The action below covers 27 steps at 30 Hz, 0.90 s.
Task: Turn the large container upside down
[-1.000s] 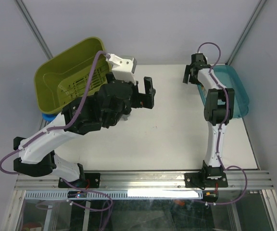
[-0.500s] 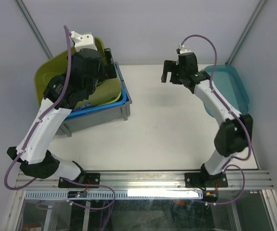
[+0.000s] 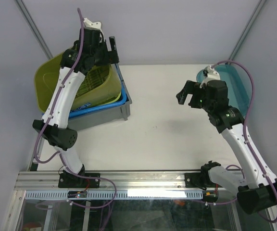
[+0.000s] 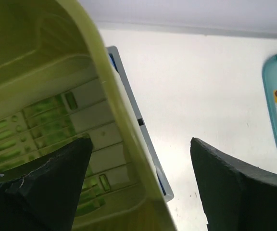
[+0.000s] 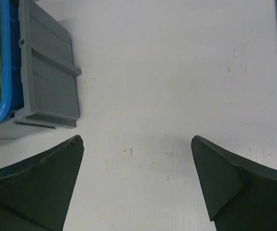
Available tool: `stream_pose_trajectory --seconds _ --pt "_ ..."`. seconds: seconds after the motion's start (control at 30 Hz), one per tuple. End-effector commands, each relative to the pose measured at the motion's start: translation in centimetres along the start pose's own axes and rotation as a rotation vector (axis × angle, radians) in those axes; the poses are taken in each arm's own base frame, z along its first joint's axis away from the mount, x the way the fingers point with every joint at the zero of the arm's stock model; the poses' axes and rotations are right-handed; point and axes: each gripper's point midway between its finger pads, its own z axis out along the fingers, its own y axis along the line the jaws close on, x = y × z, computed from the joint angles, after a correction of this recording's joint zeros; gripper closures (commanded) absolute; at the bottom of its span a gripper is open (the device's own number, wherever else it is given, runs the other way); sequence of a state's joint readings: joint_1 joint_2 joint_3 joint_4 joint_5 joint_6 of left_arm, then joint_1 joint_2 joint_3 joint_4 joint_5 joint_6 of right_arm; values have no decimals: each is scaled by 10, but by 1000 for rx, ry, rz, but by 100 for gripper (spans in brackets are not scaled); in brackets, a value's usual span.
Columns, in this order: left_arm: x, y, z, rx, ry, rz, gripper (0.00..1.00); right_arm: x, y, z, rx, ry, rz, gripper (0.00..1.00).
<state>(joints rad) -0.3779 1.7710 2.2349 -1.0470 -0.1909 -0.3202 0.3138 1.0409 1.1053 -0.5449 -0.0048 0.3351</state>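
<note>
I find the table (image 3: 177, 139) carrying the crate (image 3: 97, 119) at its left side, open side up. The blue tub (image 3: 125, 97) is nested in it and the green tub (image 3: 49, 86) sits tilted on top. The teal tray (image 3: 237, 84) lies at the far right.

The overhead view gives the stack whole. Only the left wrist view shows that the left gripper (image 4: 139, 142) straddles the green tub's wall: one finger inside, one outside, jaws wide, clamping nothing. The right wrist view shows the crate's ribbed side wall, and the right gripper (image 5: 136, 139) spread wide above the table, empty.

The left arm (image 3: 64, 96) reaches far over the stack, wrist high. The right arm (image 3: 242, 142) stretches inward, its gripper well apart from the crate.
</note>
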Motion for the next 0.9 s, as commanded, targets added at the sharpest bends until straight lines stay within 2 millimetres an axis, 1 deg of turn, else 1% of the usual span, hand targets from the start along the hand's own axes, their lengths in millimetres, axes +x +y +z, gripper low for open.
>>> stream_pose_trajectory --seconds 0.0,0.1,0.13,0.2,0.27,0.3,0.33,0.37,0.43,0.5,0.57,0.6,0.67,0.77,0.8,0.87 --pt "-17 -26 -3 138 -38 19 22 -6 2 -23 -15 -51 12 1" --pt "-15 -28 -4 151 -37 16 55 -9 2 -28 -7 -60 13 1" --pt "-15 -27 -6 150 -37 16 65 -11 3 -29 -10 -65 15 1" --pt "-17 -23 -10 136 -49 16 78 -13 6 -30 -23 -72 18 1" --pt "-20 -21 -17 127 -64 21 87 -15 7 -30 -26 -75 23 1" --pt "-23 -20 -23 127 -72 24 89 -15 7 -30 -27 -75 24 1" --pt "-26 -18 -31 122 -82 28 93 -16 7 -30 -29 -75 26 1" --pt "-32 -16 -41 115 -103 25 100 -16 7 -30 -29 -77 27 1" --pt "-47 -17 -67 132 -157 22 100 -18 9 -33 -33 -84 31 1" --pt "-65 -24 -101 190 -229 24 100 -20 10 -35 -39 -93 35 1" --pt "-86 -32 -139 258 -320 17 100 -22 9 -37 -35 -106 35 1" --pt "-97 -37 -163 303 -376 15 100 -24 9 -39 -32 -114 36 1" --pt "-113 -46 -202 388 -469 11 100 -29 8 -43 -25 -135 39 1" --pt "-132 -58 -258 515 -598 4 100 -38 7 -54 -14 -177 48 1" --pt "-137 -62 -281 563 -642 3 100 -41 6 -58 -8 -195 51 1" --pt "-142 -73 -311 663 -695 10 100 -49 3 -69 7 -243 62 1"
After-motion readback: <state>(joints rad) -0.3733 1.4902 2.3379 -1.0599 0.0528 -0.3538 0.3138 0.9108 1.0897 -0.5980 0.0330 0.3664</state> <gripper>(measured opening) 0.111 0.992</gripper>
